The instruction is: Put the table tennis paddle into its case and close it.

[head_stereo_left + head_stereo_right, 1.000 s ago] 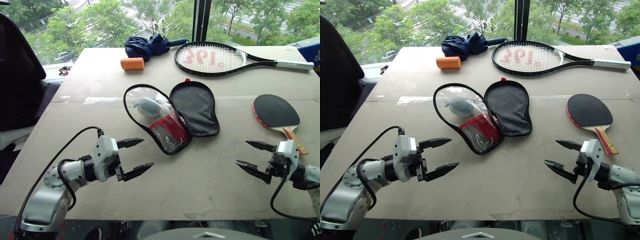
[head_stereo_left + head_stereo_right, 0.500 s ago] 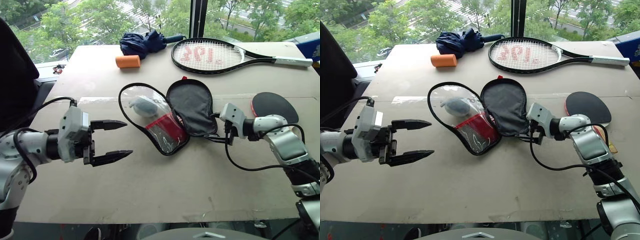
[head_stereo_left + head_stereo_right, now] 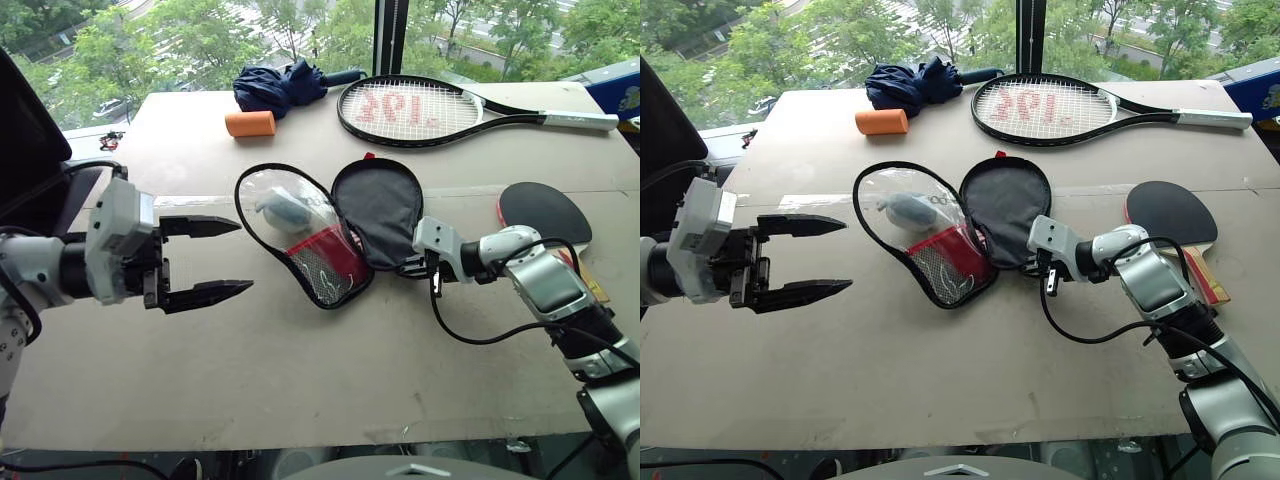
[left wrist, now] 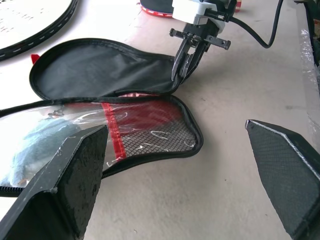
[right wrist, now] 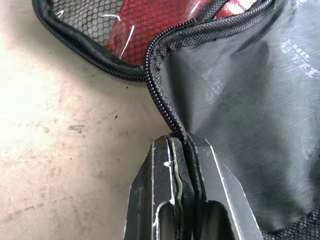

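The right gripper (image 3: pixel 1040 262), spread wide beside the table tennis paddle (image 3: pixel 545 213) a second ago, has swung across and pinched shut on the zippered rim of the case (image 5: pixel 165 107), at the near edge of its black half (image 3: pixel 380 208). Likely it will pin or drag the case before loading. The paddle lies untouched at three o'clock from the open case, face up on the table (image 3: pixel 330 370). At nine o'clock the left gripper (image 3: pixel 212 260) has risen and hovers fully spread, holding nothing. The clear half (image 3: pixel 300 235) lies folded out
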